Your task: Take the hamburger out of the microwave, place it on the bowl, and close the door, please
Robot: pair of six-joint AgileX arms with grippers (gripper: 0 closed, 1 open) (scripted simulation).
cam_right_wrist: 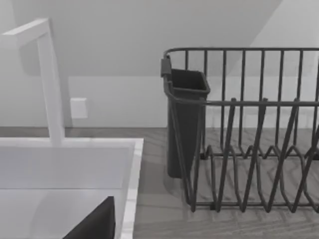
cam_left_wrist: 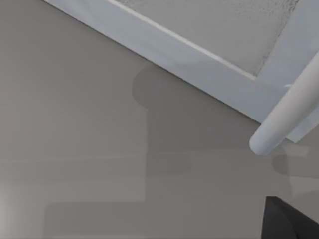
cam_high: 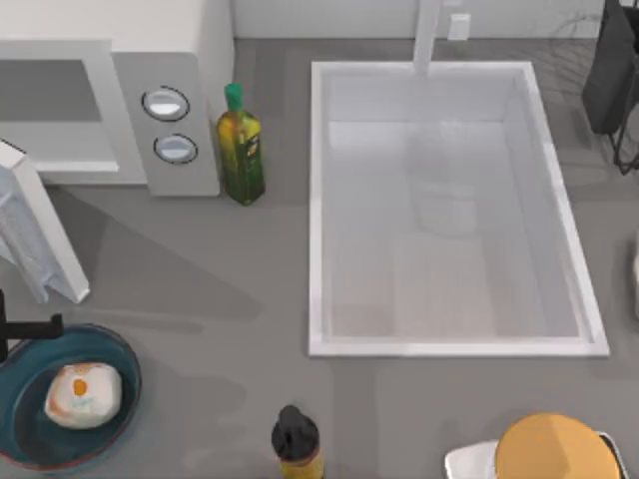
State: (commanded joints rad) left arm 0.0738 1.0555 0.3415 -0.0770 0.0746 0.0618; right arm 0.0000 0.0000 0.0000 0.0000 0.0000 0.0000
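The hamburger (cam_high: 83, 395) lies in the teal bowl (cam_high: 22, 436) at the front left of the counter. The white microwave (cam_high: 170, 60) stands at the back left, its cavity bare. Its door (cam_high: 35, 239) is swung open toward the front. In the left wrist view the door (cam_left_wrist: 209, 35) with its speckled window and its pale handle (cam_left_wrist: 286, 112) are close by. My left gripper (cam_high: 30, 327) is at the top view's left edge, just behind the bowl and below the door, holding nothing. A dark part of my right gripper (cam_right_wrist: 94, 224) shows over the sink's edge.
A green-capped oil bottle (cam_high: 240, 148) stands beside the microwave. A large white sink (cam_high: 449, 344) with a faucet (cam_high: 427, 35) takes the middle. A dark bottle (cam_high: 297, 444) and an orange-yellow dome (cam_high: 559, 451) sit at the front. A black dish rack (cam_right_wrist: 249, 144) is at the back right.
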